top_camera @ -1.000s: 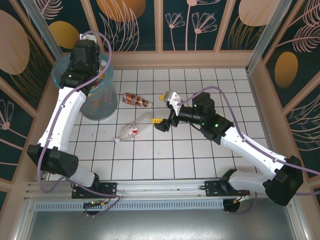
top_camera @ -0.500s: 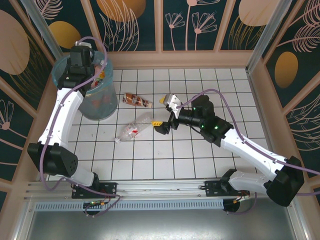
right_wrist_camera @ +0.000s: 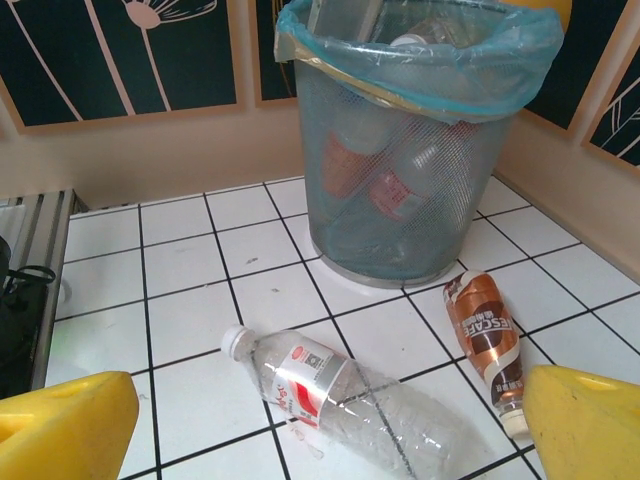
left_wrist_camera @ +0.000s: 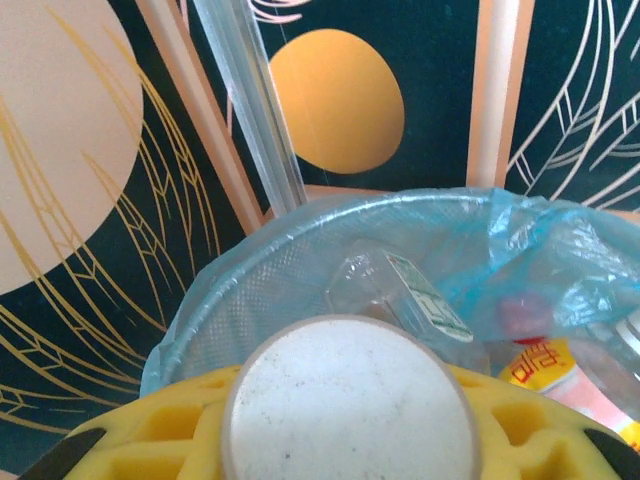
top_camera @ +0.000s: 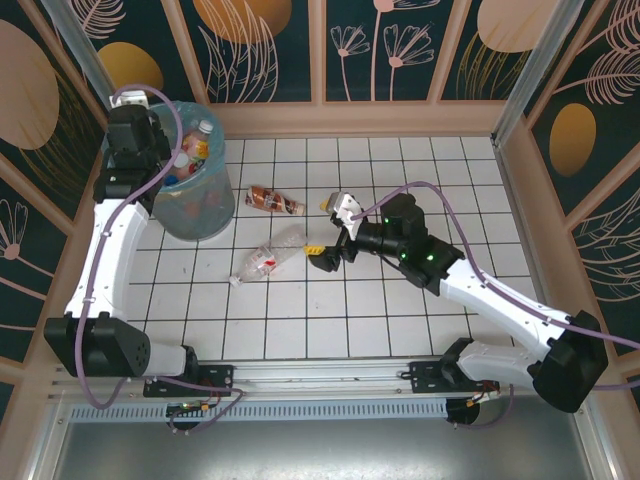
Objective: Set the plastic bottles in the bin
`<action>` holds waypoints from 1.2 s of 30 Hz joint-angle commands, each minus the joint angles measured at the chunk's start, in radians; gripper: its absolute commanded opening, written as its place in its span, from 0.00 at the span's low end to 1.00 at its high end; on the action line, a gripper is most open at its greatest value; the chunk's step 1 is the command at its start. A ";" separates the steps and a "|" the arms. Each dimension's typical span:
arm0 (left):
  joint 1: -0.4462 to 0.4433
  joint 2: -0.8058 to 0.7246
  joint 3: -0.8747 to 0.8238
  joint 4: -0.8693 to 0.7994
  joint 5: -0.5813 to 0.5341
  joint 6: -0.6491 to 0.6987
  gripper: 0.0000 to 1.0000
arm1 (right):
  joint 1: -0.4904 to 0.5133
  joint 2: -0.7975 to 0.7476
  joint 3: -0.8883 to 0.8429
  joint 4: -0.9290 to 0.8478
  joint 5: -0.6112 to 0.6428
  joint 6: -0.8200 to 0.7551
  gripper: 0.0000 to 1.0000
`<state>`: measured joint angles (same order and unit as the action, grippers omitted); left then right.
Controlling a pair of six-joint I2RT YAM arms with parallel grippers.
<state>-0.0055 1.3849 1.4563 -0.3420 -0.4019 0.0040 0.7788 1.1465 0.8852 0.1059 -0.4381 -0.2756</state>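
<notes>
The left gripper (top_camera: pixel 135 115) is moved over the bin (top_camera: pixel 205 215) to its left side. The right gripper (top_camera: pixel 322 255) is brought slightly nearer to the clear bottle (top_camera: pixel 265 258).

This is a robotics lab test cell. A white tiled table (top_camera: pixel 400 330) fills the middle of the top view, fenced at the top and sides by aluminium posts (top_camera: pixel 538 65) and leaf-patterned panels (top_camera: pixel 400 45). Along the bottom edge, a left arm (top_camera: pixel 107 250) and a right arm (top_camera: pixel 500 305) are bolted to an aluminium rail (top_camera: pixel 320 380).

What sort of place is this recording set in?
Probably a staged robot test cell, not a real room: a white tiled table, walls of printed leaf-pattern panels, and the left arm and right arm bolted to a rail at its near edge.
</notes>
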 commanded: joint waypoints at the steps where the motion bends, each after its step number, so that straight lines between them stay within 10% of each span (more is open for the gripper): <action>1: 0.020 0.032 -0.081 -0.111 0.066 -0.066 0.09 | 0.008 0.007 0.000 0.033 0.007 -0.009 0.99; 6: 0.019 -0.011 -0.046 -0.068 0.141 -0.052 0.52 | 0.008 0.025 0.013 0.045 -0.006 0.000 0.99; 14: 0.020 -0.100 0.035 -0.009 0.492 -0.053 0.85 | 0.010 0.042 0.013 0.064 -0.011 0.003 0.99; 23: 0.020 -0.083 0.056 -0.069 0.487 -0.046 0.78 | 0.011 0.041 0.002 0.071 -0.018 0.009 0.99; 27: 0.019 -0.002 0.104 -0.174 0.384 -0.055 0.61 | 0.011 0.036 -0.006 0.069 -0.010 0.007 0.99; 36: 0.019 0.029 -0.039 -0.212 0.529 -0.068 0.30 | 0.011 0.049 -0.014 0.072 -0.014 0.015 0.99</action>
<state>0.0105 1.4082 1.4593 -0.4892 0.0834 -0.0662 0.7792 1.1873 0.8848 0.1394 -0.4458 -0.2745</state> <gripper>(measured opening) 0.303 0.990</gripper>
